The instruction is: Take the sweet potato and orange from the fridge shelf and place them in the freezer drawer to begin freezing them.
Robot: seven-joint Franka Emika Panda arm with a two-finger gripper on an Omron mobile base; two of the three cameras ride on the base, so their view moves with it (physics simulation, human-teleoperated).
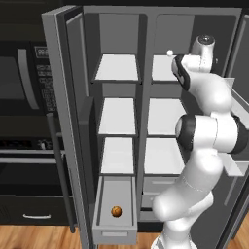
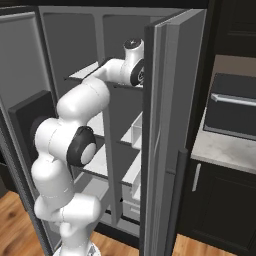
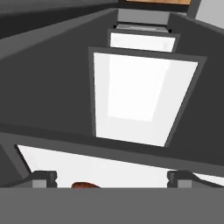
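Observation:
The sweet potato (image 3: pixel 85 185) is a reddish-brown sliver on the white shelf (image 3: pixel 131 168) at the bottom of the hand view. My gripper (image 3: pixel 113 179) hangs open over that shelf. The sweet potato lies between its fingertips (image 3: pixel 43 178), nearer the left one, and I cannot tell whether they touch it. In the left base view my arm reaches into the fridge's upper right shelf (image 1: pixel 163 68), and the hand is hidden behind the wrist. The orange (image 1: pixel 116 211) lies inside the freezer drawer (image 1: pixel 115 235), which is pulled out at the bottom left of the fridge.
Both fridge doors stand open: the left one (image 1: pixel 63 97), and the right one (image 2: pixel 170 125) close beside my arm. A tiny white ball (image 1: pixel 169 52) sits by the wrist. Two lighter drawers (image 1: pixel 158 185) are at the lower right. A counter (image 2: pixel 225 150) lies to the right.

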